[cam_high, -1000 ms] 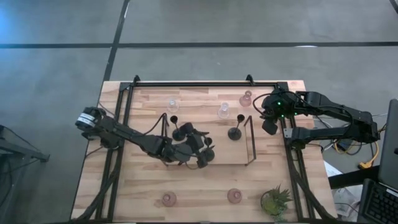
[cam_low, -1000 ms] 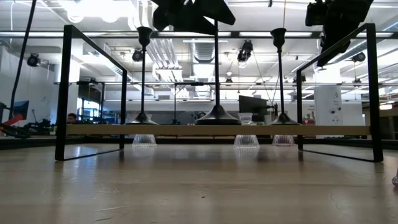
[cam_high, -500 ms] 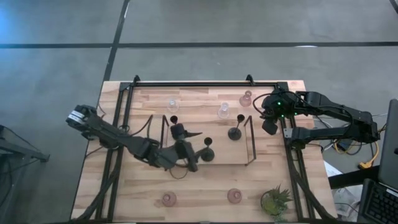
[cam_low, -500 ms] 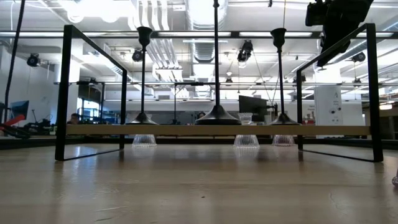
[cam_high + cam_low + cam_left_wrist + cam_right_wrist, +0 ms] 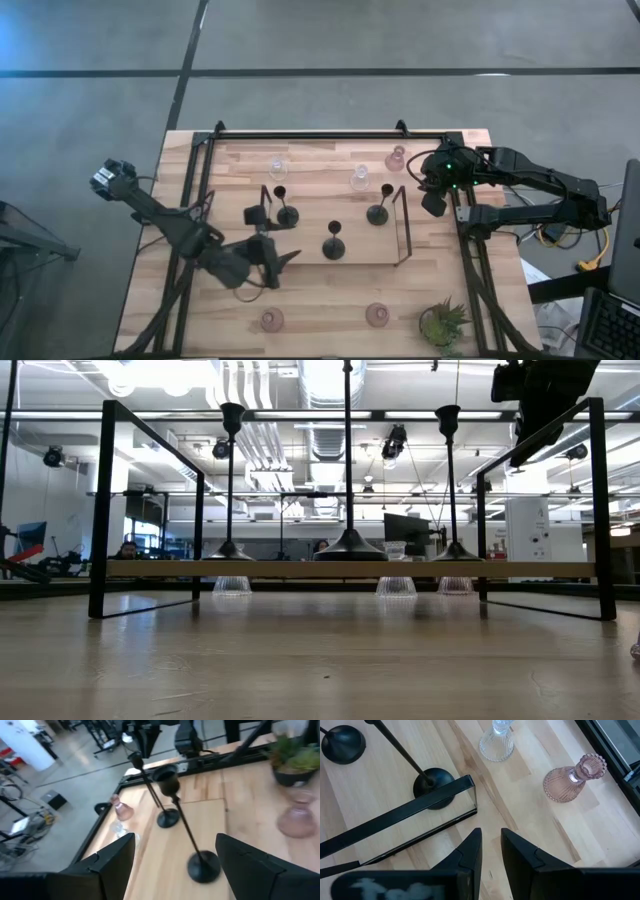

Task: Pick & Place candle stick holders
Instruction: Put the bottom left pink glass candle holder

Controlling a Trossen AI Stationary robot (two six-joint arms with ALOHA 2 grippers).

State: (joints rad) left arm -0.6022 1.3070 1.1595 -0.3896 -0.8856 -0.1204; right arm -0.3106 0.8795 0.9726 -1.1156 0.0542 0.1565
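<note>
The left gripper hangs over the worktop with its fingers spread wide and nothing between them. Just beyond its fingertips stands a black candle stick holder on the raised board. A second black holder is a little farther in the same direction. A third black holder stands close beside the gripper, also on the board. Farther from this gripper, two pink glass holders stand on the worktop near its front edge, and a green potted plant is beside them at the corner.

The right gripper waits by the right end of the black frame. Its fingers are close together, with only a thin gap, and they pinch nothing. Near it stand a pink glass holder and a clear glass holder, both apart from the fingers. One more clear holder is well apart, at the back of the worktop.
</note>
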